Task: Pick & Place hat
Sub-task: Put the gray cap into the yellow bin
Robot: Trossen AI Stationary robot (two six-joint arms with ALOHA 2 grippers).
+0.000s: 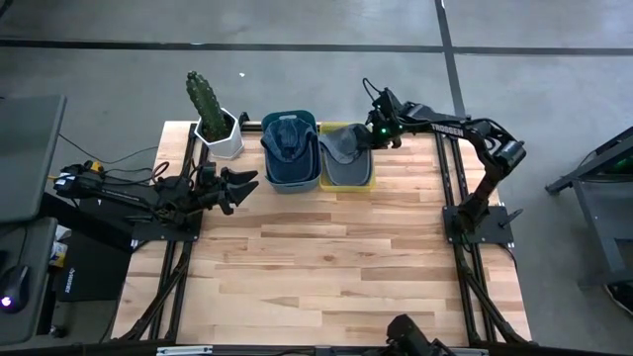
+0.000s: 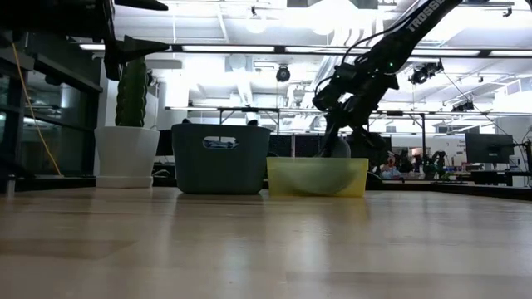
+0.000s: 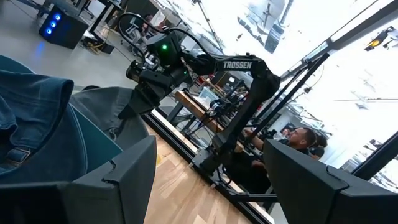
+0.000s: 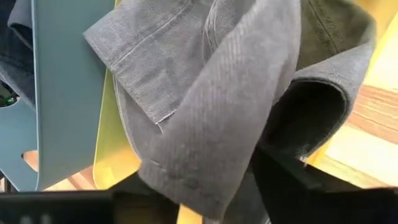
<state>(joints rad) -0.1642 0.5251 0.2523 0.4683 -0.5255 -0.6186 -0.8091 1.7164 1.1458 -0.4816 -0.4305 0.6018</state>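
Hovering over the yellow bin at the back of the bench, my right jaws sit just above the grey hat, whose denim folds fill my wrist view; whether those jaws are apart or still pinching cloth I cannot tell, since the fabric drapes over them. The hat lies mostly inside the bin, its brim curled against the yellow wall, so I judge the placing is at its very end and the arm is tilted down to let the cloth settle rather than spill over the rim. Beside it the blue bin already holds a blue hat, which suggests sorting by colour. My left jaws wait apart, empty, near the bench's left edge. Farther back stands a cactus in a white pot. On my right arm I read "TROSSEN".
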